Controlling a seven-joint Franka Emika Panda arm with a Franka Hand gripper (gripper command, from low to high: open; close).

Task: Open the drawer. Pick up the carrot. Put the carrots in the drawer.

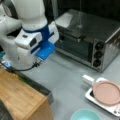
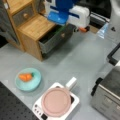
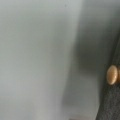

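Opening step: gripper (image 2: 61, 21), jaws fully open, hovers over the part-open drawer (image 2: 53, 40); finishing the pull calls for gripping the knob (image 3: 112, 74) just below. The carrot (image 2: 25, 77) lies well away.

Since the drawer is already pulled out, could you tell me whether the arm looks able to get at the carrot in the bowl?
Probably yes. The carrot lies uncovered in the open teal bowl, with bare table around it. The gripper sits up by the drawer, well away.

Orange carrot (image 2: 25, 77) lies in teal bowl (image 2: 18, 84), toward a front view's bottom from the open grey metal drawer (image 2: 53, 38).
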